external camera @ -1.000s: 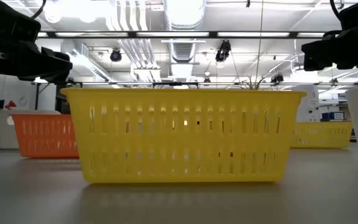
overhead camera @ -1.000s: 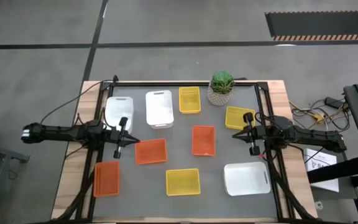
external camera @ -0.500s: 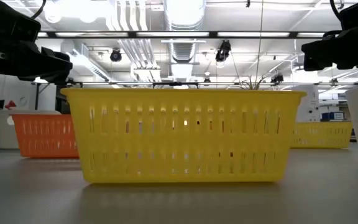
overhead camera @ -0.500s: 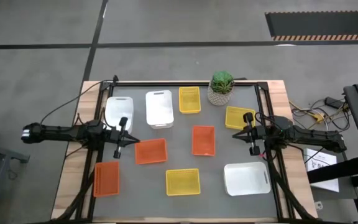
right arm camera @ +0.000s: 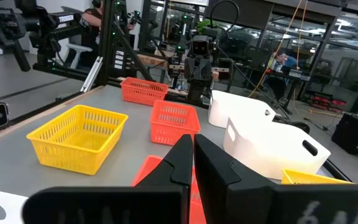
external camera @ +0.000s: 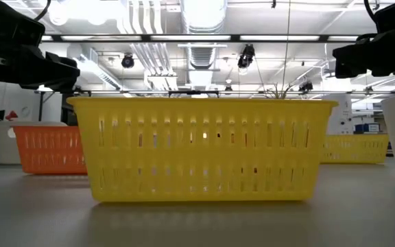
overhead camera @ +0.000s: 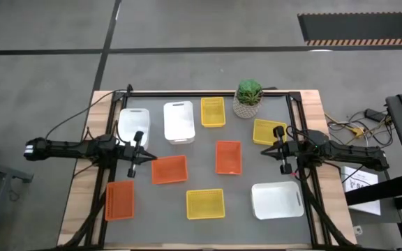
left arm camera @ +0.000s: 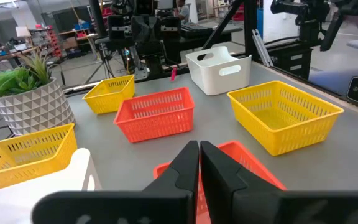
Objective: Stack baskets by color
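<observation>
— Where were the baskets (overhead camera: pixel 222 157) when I checked?
— All nine lay singly on the table (overhead camera: pixel 201 181), spread out from the plant (overhead camera: pixel 248 98) at its far edge.
— And my claws?
— Left gripper (overhead camera: pixel 133 155) and right gripper (overhead camera: pixel 281 150) both pressed together, empty, hovering at either side.

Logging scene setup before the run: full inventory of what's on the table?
white baskets: 3, white; two at back left, one front right.
yellow baskets: 3, yellow; back centre, right edge, front centre.
orange baskets: 3, orange; centre, left of centre, front left.
plant: 1, green in a white pot; back, right of centre.
table: 1, grey top, wooden edges.
left gripper: shut, at left, beside the left-of-centre orange basket.
right gripper: shut, at right, between yellow and white baskets.
</observation>
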